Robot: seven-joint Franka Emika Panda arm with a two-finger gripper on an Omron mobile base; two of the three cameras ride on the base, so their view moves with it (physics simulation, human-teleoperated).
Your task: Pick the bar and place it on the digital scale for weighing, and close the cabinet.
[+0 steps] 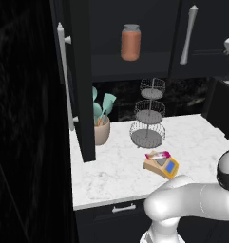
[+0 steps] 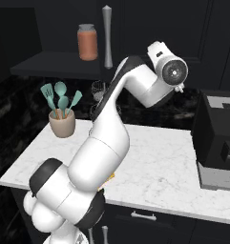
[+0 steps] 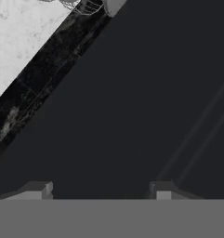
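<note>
Gaping jaws: fingertips of gripper [image 3: 102, 190] well apart, nothing between them, facing a dark panelled cabinet face.
Hand: raised high at the right, near the shut right door [image 1: 201, 33]; wrist pointing away from the worktop.
Bar [image 1: 157, 154]: lying flat on the plate of the scale [image 1: 162, 164], pink wrapper crosswise, touching nothing else.
Scale: near the front edge of the worktop [image 1: 116, 166], toward the middle, just in front of the wire basket [image 1: 148, 114]; blue display facing the front.
Cabinet [image 1: 130, 28]: left door [image 1: 80, 80] swung wide, edge-on over the left part of the worktop; jar [image 1: 130, 42] on the shelf inside; right door shut.
Pot [image 1: 101, 130]: at the back left corner with teal utensils, just beside the open door's lower edge.
Stage, judged: weighing step looks done; closing the left door left.
Risk: long sweep leftward from the hand's high right position could clip the basket or knock the bar off the scale, if the elbow passes low.
Risk: pushing the door near its hinge or glancing off its thin edge could leave it ajar.
Risk: utensils leaning toward the door could be caught in its swing.
</note>
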